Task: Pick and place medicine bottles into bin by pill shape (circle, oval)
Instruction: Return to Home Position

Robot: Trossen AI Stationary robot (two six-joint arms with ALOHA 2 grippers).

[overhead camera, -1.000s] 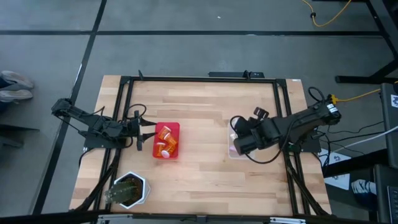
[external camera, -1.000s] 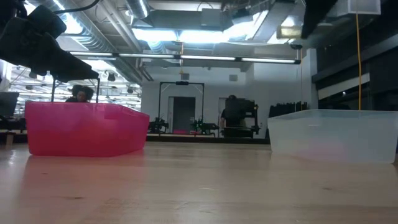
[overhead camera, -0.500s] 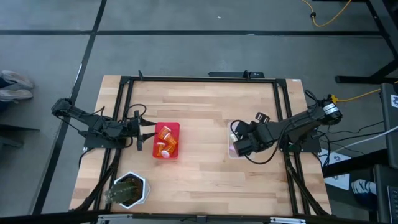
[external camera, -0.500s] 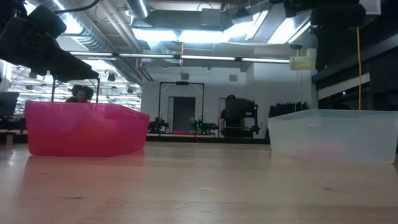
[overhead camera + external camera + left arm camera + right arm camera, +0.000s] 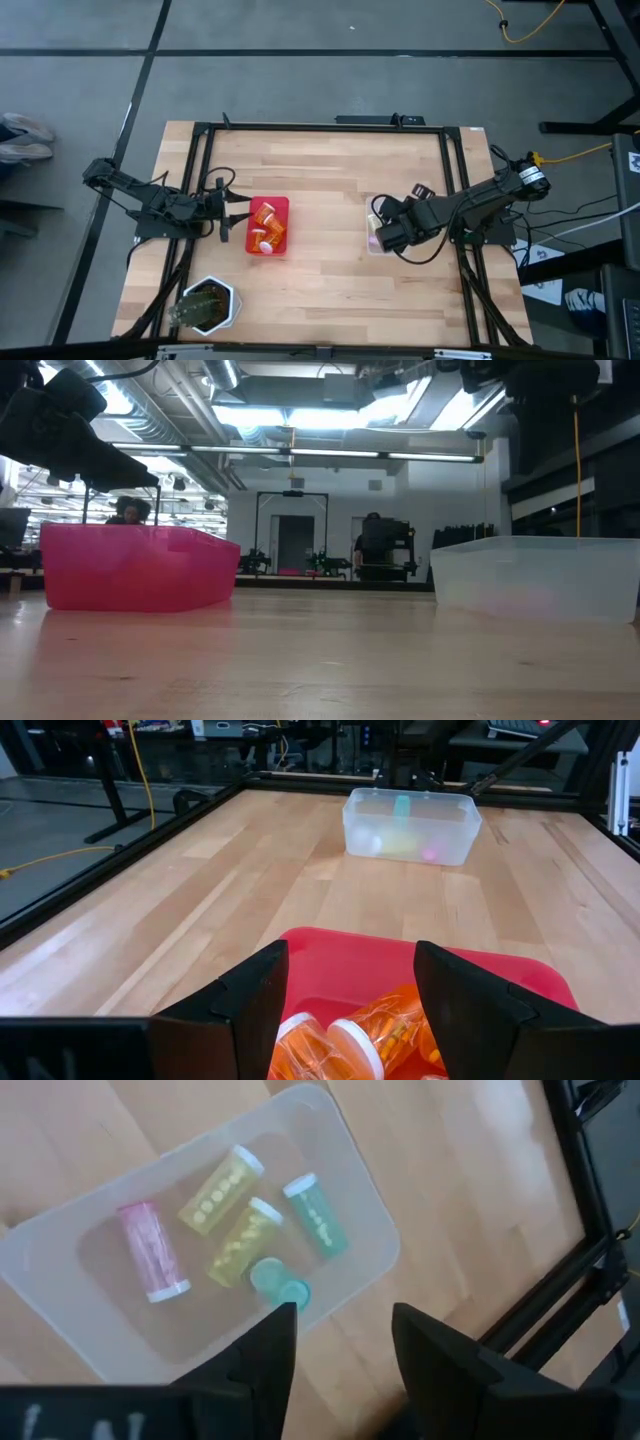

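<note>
**Sorting bench at the close of the last placement.** The right claw (image 5: 340, 1350) has come down slightly over the past second. It hangs above the transparent bin (image 5: 362, 1190) near the bench's right edge, fingers spread and holding nothing. The left claw (image 5: 350, 990) has not moved; it is likewise released, poised over the near rim of the red bin (image 5: 480, 962).

No bottle lies on the bare bench (image 5: 330, 180), so the sorting appears finished though the right arm is still reaching in over the transparent bin.

The transparent bin is a thin-walled, frosted plastic tub with rounded corners. It holds five small pastel vials:
- a pink one (image 5: 152, 1250)
- two yellow ones (image 5: 215, 1192)
- two teal ones (image 5: 315, 1215)

One of the teal vials stands on end and the other four vials lie on their sides. The pills show through the walls as round dots.

The red bin is glossy, opaque plastic. It holds the larger orange bottles (image 5: 390, 1020), translucent cylinders with white ribbed caps, lying flat. The bench is pale, lengthwise-grained wood.
</note>
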